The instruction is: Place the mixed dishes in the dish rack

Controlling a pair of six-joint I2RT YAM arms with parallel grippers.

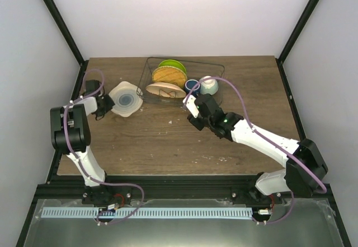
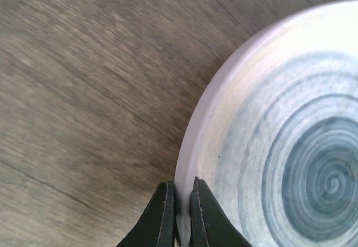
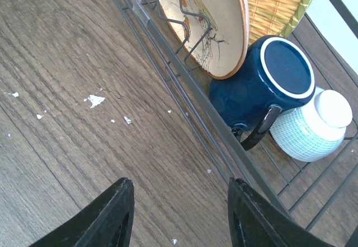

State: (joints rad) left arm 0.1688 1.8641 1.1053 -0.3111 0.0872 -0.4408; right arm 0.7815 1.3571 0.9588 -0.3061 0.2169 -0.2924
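The left gripper [image 2: 182, 220] is pinched tight on the rim of the white blue-ringed plate [image 2: 291, 146]. One finger is on the outside of the rim and one on the ringed face, with only the plate's edge between them. That plate sits face up over the wooden table [image 1: 168, 140], left of the dish rack [image 1: 187, 61], near its left end but apart from it. The left arm [image 1: 70, 126] reaches it from the side away from the rack.

The right gripper [image 3: 179, 219] stands roughly half open, its two black fingers [image 3: 114, 216] well apart with nothing between them. It hangs over bare table just in front of the rack's near rail, toward the rack's right end.

Inside the rack, right behind that rail, the small dark blue mug [image 3: 263, 84] shows its white-ringed base, with its handle toward the rail. The pale mint bowl [image 3: 313, 126] is turned foot up, touching the mug on its right. To the mug's left the beige patterned plate [image 3: 212, 17] stands tilted among the wire dividers, its edge against the mug. The tan woven-look plate [image 3: 277, 3] leans just behind it, and the lime-green plate [image 1: 172, 65] is behind that, at the rack's back.
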